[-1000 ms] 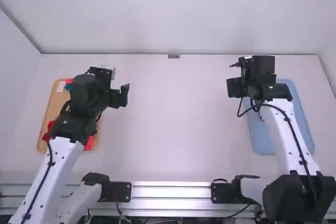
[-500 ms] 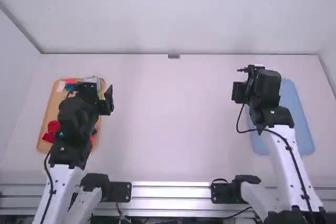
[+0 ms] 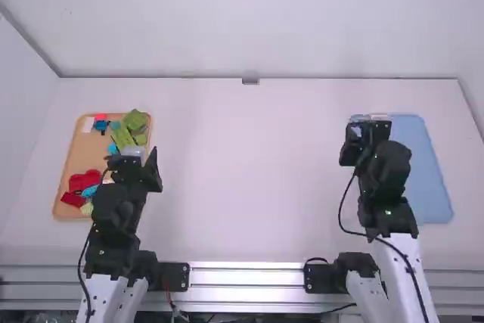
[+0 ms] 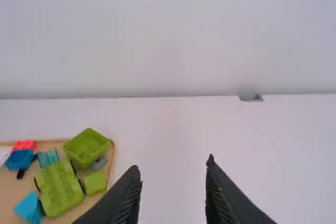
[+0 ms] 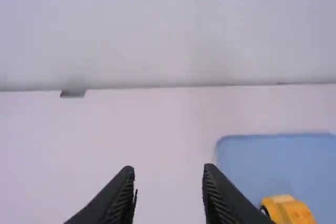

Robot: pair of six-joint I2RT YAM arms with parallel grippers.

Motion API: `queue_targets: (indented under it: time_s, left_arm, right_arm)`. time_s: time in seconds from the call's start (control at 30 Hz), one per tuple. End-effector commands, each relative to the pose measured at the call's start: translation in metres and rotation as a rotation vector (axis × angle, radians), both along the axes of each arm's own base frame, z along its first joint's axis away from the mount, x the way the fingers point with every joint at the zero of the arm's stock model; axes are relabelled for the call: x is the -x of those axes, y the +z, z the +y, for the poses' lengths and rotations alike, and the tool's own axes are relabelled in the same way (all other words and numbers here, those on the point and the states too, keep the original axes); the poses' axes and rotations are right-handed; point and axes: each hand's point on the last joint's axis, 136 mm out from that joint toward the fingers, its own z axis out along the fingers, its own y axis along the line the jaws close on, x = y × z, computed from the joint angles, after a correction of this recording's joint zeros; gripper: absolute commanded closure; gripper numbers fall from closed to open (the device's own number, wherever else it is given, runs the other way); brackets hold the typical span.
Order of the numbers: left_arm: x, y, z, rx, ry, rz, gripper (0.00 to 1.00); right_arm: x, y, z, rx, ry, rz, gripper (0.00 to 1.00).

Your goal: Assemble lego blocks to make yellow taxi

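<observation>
In the high view my left gripper (image 3: 139, 163) is beside the right edge of the wooden tray (image 3: 69, 158), and my right gripper (image 3: 364, 135) is over the left part of the blue tray (image 3: 427, 187). My left gripper (image 4: 174, 162) is open with nothing between its fingers. Equally bare, my right gripper (image 5: 169, 167) stands open. A yellow-orange block vehicle with a dark wheel (image 5: 286, 211) rests on the blue tray (image 5: 247, 156) in the right wrist view; its lower part is cut off by the picture's edge.
The wooden tray holds a green box-like block (image 4: 88, 147), a green car-shaped piece (image 4: 59, 190), blue blocks (image 4: 21, 159) and a red block (image 4: 25, 145). More red pieces (image 3: 83, 181) lie nearer the arms. A wall runs behind the table (image 3: 249, 187).
Both arms have drawn back toward their bases. The left gripper also shifted left, then came nearer the camera, uncovering green blocks on the wooden tray. More of the blue tray shows now.
</observation>
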Motion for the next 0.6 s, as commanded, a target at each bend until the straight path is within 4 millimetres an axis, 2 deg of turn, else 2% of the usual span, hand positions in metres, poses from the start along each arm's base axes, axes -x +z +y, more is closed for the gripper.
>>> queue_targets:
  time_s: [0.0,0.33,0.47,0.57]
  left_arm:
    - [0.005,-0.01,0.001,-0.001,0.006,-0.012,0.72]
    - [0.014,-0.056,0.001,-0.001,0.006,-0.012,0.9]
    - [0.015,-0.069,0.001,-0.001,0.006,-0.012,0.95]
    - [0.016,-0.078,0.001,-0.001,0.006,-0.012,0.98]
  right_arm:
    - [0.009,-0.001,0.0,-0.005,-0.003,-0.047,0.7]
    - [0.042,-0.05,0.0,-0.006,-0.003,-0.054,0.93]
    - [0.05,-0.067,0.0,-0.006,-0.003,-0.054,1.0]
    - [0.056,-0.08,0.0,-0.006,-0.003,-0.054,1.0]
